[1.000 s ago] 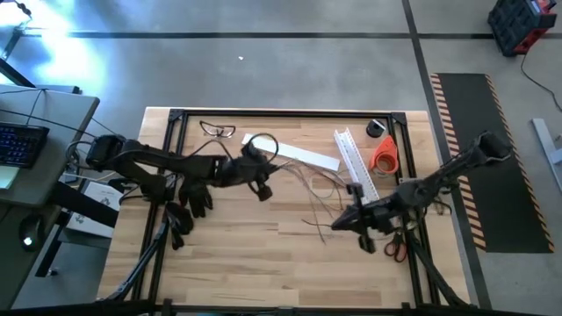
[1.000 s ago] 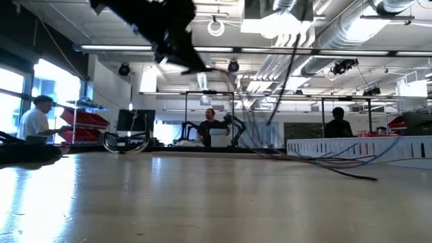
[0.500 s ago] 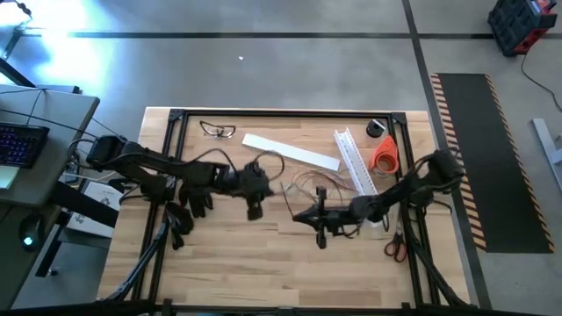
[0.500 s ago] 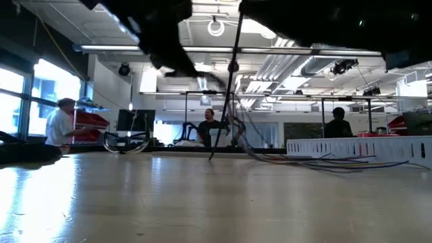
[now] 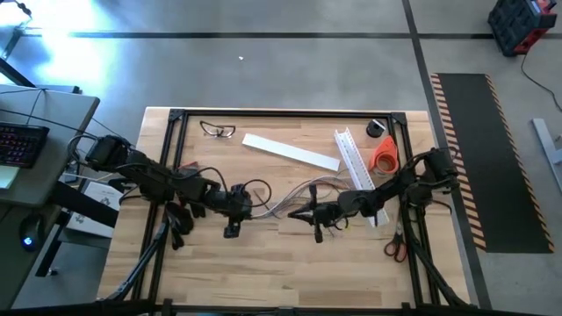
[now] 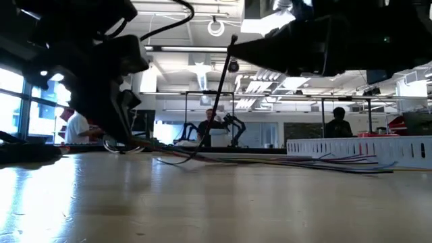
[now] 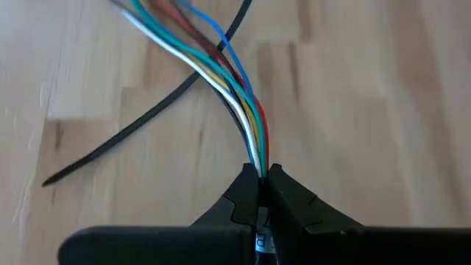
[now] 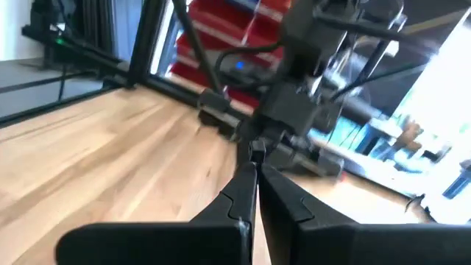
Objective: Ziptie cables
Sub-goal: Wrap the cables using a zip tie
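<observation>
Wooden table w/ black frame holds a white channel, white strip, orange tape roll, scissors & clear glasses. Left gripper, mid-table, fingers pressed together pinching one end of the cables, which run across to the right arm. Right gripper just opposite, fingers closed on the ziptie, which stands up at a tilt over the cables.
</observation>
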You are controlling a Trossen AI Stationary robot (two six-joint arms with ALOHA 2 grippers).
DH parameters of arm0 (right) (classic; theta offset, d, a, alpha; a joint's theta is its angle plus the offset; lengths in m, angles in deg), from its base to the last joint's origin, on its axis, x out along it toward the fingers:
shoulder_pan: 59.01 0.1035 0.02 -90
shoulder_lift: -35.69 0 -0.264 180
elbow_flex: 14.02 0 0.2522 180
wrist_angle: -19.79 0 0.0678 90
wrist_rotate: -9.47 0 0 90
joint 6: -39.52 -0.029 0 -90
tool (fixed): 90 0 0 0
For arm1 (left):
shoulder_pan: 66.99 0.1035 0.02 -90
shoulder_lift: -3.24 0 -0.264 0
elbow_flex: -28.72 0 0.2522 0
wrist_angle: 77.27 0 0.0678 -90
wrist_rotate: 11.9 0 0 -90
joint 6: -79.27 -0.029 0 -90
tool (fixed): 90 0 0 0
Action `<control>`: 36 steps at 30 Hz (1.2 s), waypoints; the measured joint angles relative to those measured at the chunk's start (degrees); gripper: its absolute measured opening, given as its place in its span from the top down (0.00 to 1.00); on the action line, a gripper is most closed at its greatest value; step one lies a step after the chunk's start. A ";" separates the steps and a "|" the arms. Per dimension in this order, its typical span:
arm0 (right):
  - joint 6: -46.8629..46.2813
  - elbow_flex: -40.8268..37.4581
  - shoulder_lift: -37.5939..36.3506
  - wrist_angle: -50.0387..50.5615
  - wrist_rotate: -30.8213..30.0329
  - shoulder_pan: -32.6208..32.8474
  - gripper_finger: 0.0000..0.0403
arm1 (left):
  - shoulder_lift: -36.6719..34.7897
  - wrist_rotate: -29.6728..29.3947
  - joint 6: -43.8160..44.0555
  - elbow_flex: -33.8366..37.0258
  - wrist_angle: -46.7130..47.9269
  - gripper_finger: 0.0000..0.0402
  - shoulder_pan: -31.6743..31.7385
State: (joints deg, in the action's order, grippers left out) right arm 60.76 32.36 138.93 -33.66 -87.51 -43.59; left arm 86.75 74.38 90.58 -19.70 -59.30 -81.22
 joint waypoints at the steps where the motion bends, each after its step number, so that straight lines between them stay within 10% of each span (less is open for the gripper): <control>1: -0.42 0.51 0.00 1.34 0.36 -0.19 1.00 | 0.00 -0.61 -0.28 0.56 -0.38 1.00 0.15; 11: -0.22 15.09 6.87 17.76 6.13 -2.35 1.00 | -0.20 -4.70 -4.25 1.47 -5.39 1.00 3.75; 23: -0.61 20.04 10.86 26.62 -4.55 -4.27 1.00 | -3.00 -2.60 -13.42 -6.28 1.57 1.00 7.20; 36: 4.25 -2.05 10.82 -5.14 8.95 -7.39 1.00 | -2.65 1.59 -10.74 0.72 0.53 1.00 3.17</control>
State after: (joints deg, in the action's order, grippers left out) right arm 65.01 30.31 149.75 -38.80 -78.56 -50.98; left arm 84.10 75.97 79.84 -18.98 -58.77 -78.05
